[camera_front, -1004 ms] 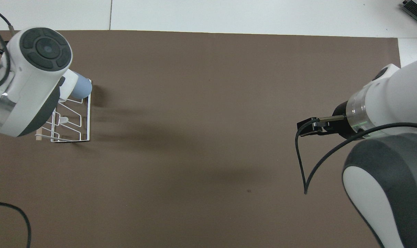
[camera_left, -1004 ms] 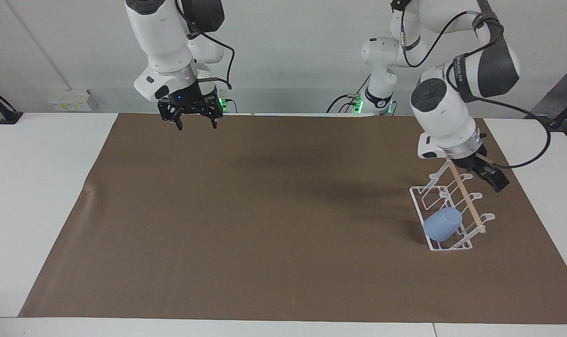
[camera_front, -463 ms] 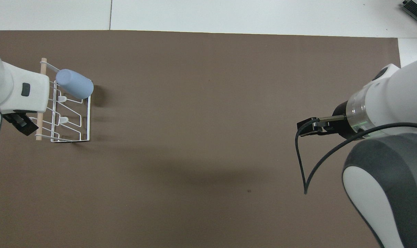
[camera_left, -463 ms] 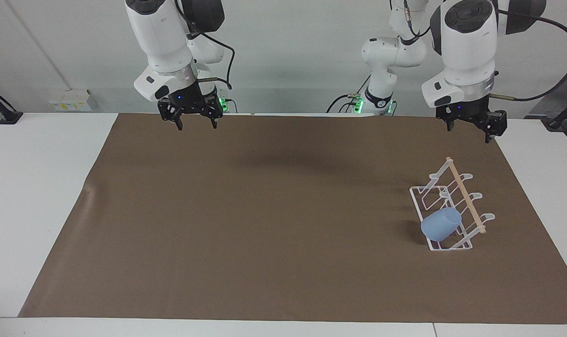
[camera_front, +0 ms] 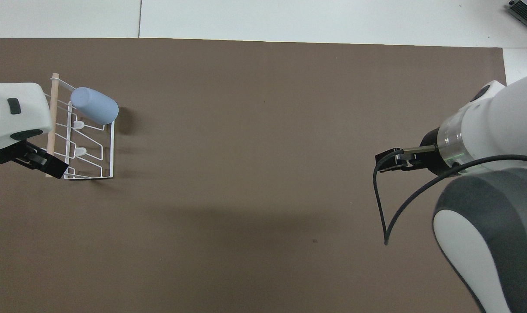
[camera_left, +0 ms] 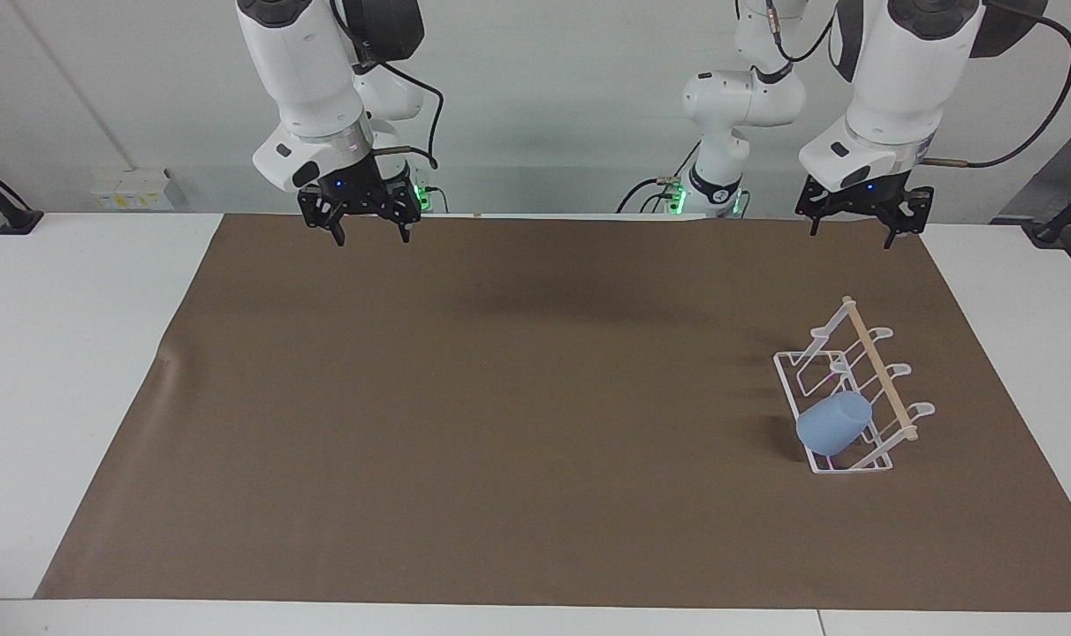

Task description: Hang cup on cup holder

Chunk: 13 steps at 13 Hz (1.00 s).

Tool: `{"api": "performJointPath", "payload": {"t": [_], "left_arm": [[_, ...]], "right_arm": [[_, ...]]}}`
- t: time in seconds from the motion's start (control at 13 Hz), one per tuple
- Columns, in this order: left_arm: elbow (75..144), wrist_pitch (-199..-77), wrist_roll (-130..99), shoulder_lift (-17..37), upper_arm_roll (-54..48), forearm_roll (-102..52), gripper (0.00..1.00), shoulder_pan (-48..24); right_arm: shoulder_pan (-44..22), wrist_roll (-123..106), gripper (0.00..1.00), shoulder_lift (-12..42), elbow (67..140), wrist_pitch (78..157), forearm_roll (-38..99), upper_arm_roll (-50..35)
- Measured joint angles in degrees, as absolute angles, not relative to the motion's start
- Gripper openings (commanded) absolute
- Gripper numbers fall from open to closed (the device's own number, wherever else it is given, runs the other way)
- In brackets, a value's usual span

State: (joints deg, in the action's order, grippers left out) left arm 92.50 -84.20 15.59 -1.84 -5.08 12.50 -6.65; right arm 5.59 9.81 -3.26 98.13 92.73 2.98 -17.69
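Cup (camera_left: pixel 833 423) hung tilted on a prong of the holder (camera_left: pixel 854 389), at the rack's end farthest from the robots, mouth pointing toward the worktop's middle; holder on the brown mat (camera_left: pixel 500 424) near the left arm's end of the worktop (camera_left: pixel 23 353), wooden rod (camera_left: pixel 878 367) along its top; left hand (camera_left: pixel 856 223) raised over the mat's edge nearest the robots, released, fingers apart, holding nothing, well apart from the holder; right hand (camera_left: pixel 369 228) hanging over the same edge toward the right arm's end, also released and holding nothing, arm waiting.
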Motion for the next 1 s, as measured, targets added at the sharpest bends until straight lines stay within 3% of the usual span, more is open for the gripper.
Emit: {"api": "performJointPath", "payload": {"t": [1.0], "left_arm": [[92.1, -84.2, 2.6, -5.3, -0.4, 1.6, 1.00, -6.3]], "right_arm": [[5.7, 9.8, 1.00, -3.3, 98.1, 92.7, 3.0, -17.6]]}}
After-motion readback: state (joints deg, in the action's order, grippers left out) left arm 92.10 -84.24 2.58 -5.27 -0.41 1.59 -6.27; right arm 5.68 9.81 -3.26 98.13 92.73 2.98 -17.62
